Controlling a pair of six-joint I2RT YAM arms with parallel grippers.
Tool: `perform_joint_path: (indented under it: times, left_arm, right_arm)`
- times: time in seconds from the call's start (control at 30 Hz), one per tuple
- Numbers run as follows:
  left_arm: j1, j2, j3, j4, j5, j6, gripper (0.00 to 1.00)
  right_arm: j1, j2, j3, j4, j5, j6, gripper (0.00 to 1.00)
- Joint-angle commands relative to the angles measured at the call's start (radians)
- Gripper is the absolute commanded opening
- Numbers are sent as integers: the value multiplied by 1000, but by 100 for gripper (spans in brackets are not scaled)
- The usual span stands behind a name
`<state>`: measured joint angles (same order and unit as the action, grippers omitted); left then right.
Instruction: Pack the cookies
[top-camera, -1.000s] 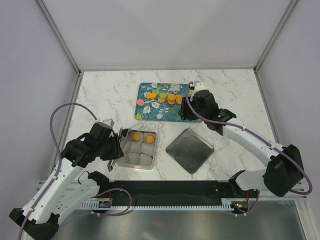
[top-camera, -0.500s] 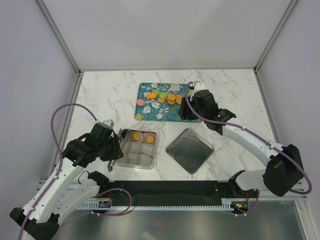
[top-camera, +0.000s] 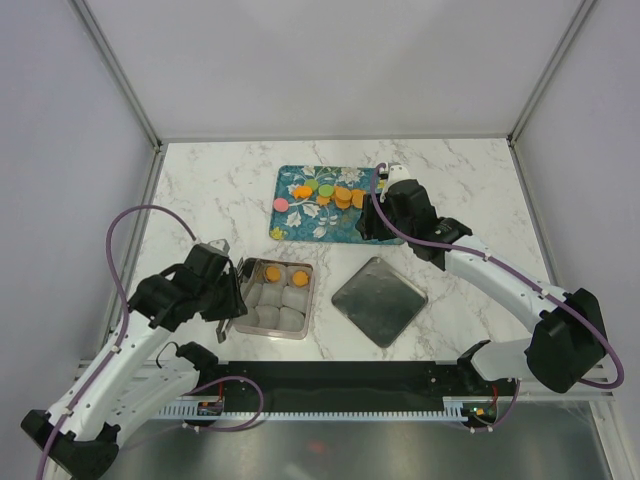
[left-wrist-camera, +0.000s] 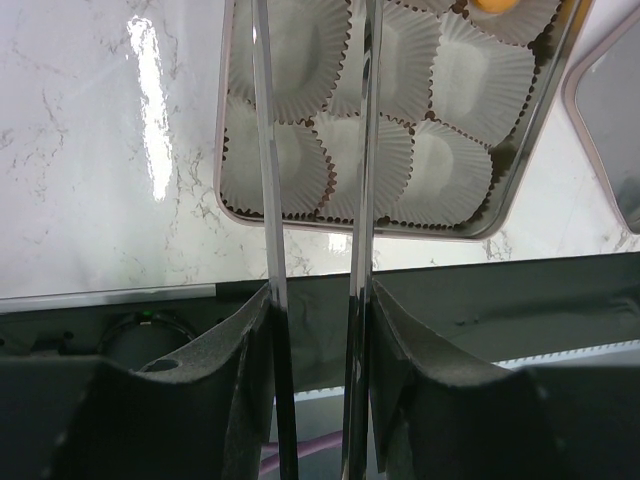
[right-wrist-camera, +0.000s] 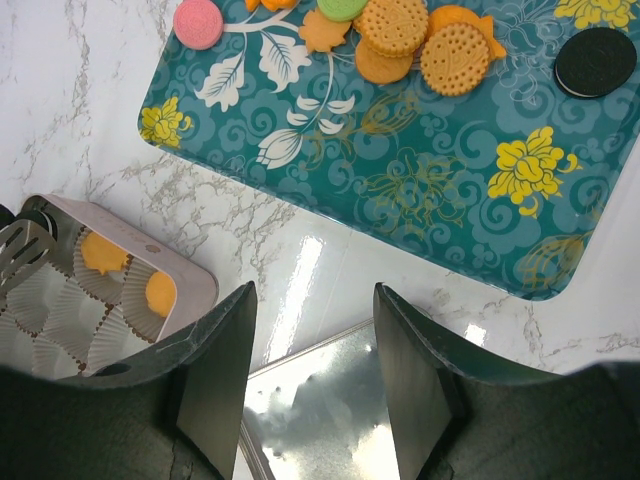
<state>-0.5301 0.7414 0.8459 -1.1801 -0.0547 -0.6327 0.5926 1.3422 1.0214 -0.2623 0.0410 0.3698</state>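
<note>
Bright, even overhead light, soft shadows, and white glare streaks on the glossy marble table (left-wrist-camera: 150, 100).

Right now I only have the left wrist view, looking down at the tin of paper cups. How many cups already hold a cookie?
Observer: Two. Both orange cookies sit side by side in the far row of the tin.
Operator: Where is the rest of the supply?
Observer: The loose cookies lie on a patterned tray beyond the tin. They are mostly orange, with a few pink, green and black.
Operator: What is the other arm doing?
Observer: The right end effector hangs open by the tray's near edge, holding nothing.
</note>
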Motion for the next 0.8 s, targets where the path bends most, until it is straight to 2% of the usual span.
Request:
perform_joint_path:
  times: [0.0, 0.77]
  left_arm:
    - [-4, 15, 31, 23, -33, -12, 43]
    - [-4, 32, 38, 46, -37, 8, 47]
  right_arm:
    - [1, -5, -3, 31, -7, 0, 59]
    - [1, -6, -9, 31, -7, -2, 59]
